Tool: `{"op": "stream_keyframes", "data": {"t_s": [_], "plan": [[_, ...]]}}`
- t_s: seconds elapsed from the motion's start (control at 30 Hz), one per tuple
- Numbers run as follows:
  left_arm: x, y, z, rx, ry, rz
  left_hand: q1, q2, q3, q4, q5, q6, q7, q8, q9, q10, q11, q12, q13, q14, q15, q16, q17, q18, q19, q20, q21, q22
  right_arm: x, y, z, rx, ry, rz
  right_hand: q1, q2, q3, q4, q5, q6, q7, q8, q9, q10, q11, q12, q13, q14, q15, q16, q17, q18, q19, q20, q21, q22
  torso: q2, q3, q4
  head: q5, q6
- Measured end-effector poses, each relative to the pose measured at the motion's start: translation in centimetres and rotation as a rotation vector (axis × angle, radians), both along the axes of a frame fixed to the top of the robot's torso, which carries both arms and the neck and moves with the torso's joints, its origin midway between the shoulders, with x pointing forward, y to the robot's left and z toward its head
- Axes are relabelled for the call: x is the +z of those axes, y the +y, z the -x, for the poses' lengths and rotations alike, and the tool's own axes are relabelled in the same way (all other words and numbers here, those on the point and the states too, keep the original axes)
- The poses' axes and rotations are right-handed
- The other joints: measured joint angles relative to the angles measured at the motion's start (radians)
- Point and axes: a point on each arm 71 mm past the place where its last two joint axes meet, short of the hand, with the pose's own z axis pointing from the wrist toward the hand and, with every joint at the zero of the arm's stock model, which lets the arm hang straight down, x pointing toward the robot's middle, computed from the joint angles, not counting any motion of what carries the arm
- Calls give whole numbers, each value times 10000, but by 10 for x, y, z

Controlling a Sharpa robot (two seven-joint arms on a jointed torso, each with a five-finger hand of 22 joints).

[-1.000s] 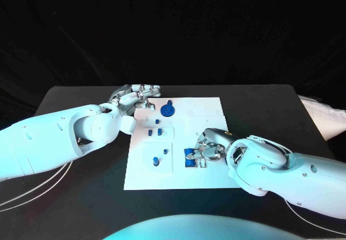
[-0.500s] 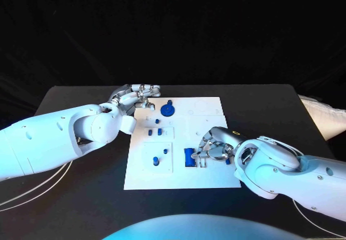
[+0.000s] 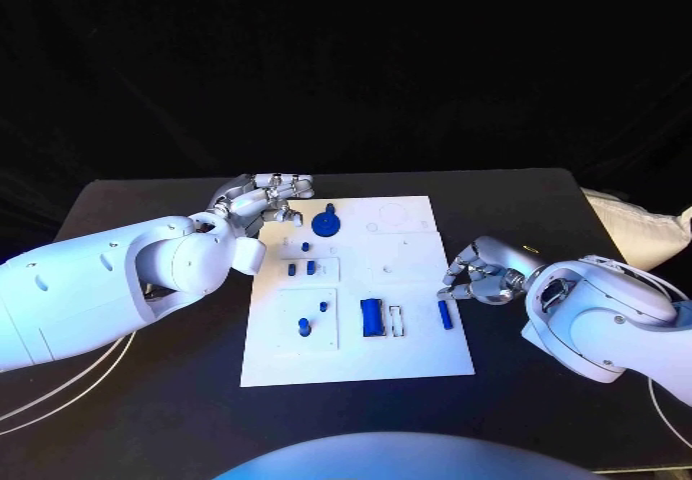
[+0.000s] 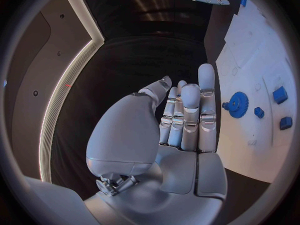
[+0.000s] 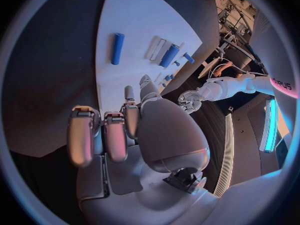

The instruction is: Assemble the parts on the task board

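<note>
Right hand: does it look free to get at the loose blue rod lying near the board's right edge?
Probably yes. The right hand holds nothing and sits just beside the blue rod, which lies flat on the task board with bare white around it and nothing between them.

black table (image 3: 159,400), white task board (image 3: 418,355) on it

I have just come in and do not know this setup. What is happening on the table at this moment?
A robot with two arms is assembling small blue parts on a white board. Neither hand holds anything. The right hand hovers at the board's right edge, fingers curled, beside a blue rod lying loose on the board. The left hand is at the board's far left corner, near a blue gear. A longer blue bar and some small blue pieces also lie on the board.
</note>
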Motion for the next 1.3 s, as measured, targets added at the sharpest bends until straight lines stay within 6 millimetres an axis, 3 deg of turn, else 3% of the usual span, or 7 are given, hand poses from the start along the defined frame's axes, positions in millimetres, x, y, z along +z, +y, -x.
{"op": "stream_keyframes", "data": {"t_s": [0.27,0.87,0.97,1.13,1.3], "plan": [[0,0,0,-1,-9,5,0,0,-35,36,0,0,0,41,0,0,0,25,0,0,0,0,-5,0,0,0,0,-4,-12,-7,3,11,243,947,-330,-114,-12,181,-55,99,-21,-59,-21,78,-4,-262,-416,0,-2,0,-1,0,0,0,0,-12,7,5,-4,-111,6],[0,1,0,18,-7,-2,0,0,-43,43,0,0,0,40,0,0,0,61,0,1,0,0,-12,1,0,0,0,-8,-29,5,5,534,536,1926,-487,-192,77,336,-7,206,-55,-166,-31,97,-24,-262,-633,0,-2,0,-3,1,0,-1,0,-24,4,5,16,-81,-10],[-1,1,0,20,-6,-3,0,0,-43,43,0,0,0,40,0,0,0,60,0,1,0,0,-12,0,0,0,0,-8,-30,8,5,619,545,1980,-486,-191,197,298,258,239,-87,-210,-35,96,-23,-262,-635,0,-2,0,-3,0,0,-1,0,-23,4,3,16,-75,-16],[-1,1,0,23,-4,-4,0,0,-43,43,0,0,0,40,0,0,0,61,0,1,1,0,-11,-1,0,0,0,-7,-31,14,5,787,473,2023,-355,-179,310,239,352,263,-109,-211,-38,95,-22,-259,-633,0,-2,0,-4,0,0,-1,0,-24,4,-2,14,-72,-27],[-1,1,0,19,-3,-2,0,0,-43,43,0,0,0,40,0,0,0,61,0,1,1,0,-11,0,0,0,0,-7,-32,18,4,962,350,2203,161,-248,733,-100,487,334,-144,-292,-43,112,-38,-357,-600,-19,-27,0,-5,0,0,-1,1,20,1,-8,14,-80,-18]]}}
